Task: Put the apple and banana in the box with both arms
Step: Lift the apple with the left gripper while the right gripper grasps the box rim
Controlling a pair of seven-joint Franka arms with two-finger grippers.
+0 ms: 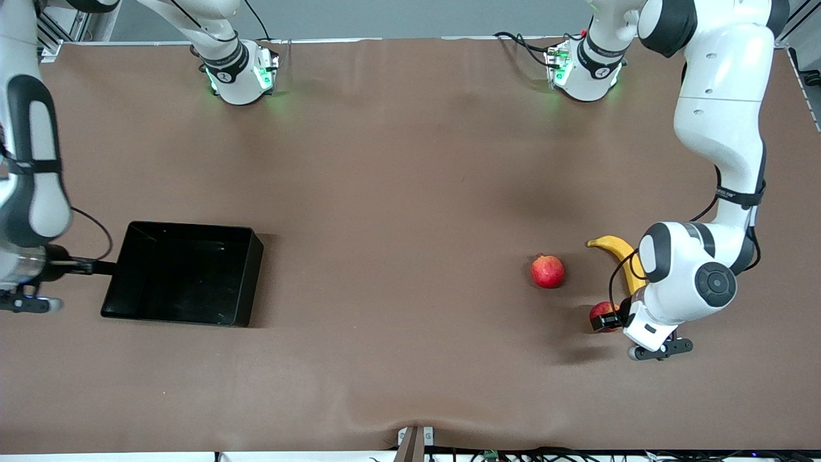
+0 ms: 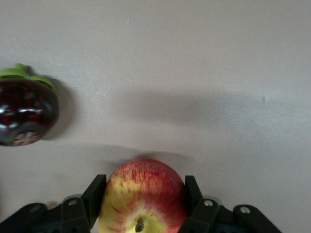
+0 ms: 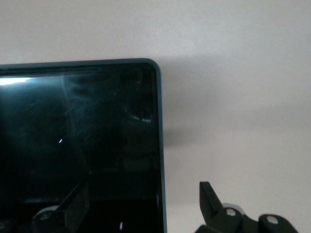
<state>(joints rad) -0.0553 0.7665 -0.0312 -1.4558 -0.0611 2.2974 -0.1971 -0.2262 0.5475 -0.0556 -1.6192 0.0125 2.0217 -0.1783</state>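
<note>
Right tool (image 3: 138, 206) straddles the glossy black box's (image 1: 247, 282) wall at the right arm's end, fingers parted. Round pomegranate (image 1: 548, 271) sits mid-worktop; curved banana (image 1: 621, 256) beside it. Left tool (image 2: 144, 204) clamps the streaked apple (image 2: 143, 194); only its wrist view shows a dark mangosteen (image 2: 25, 109).

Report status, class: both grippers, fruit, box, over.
Left gripper shut on apple, beside banana. Right gripper open astride box wall. Pomegranate nearby, not blocking.

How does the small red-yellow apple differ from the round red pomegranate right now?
The streaked red-yellow apple sits between the left gripper's fingers; the evenly red pomegranate lies free on the brown table. The apple lies nearer the front camera than the pomegranate. Both are round and beside the curved yellow banana.
</note>
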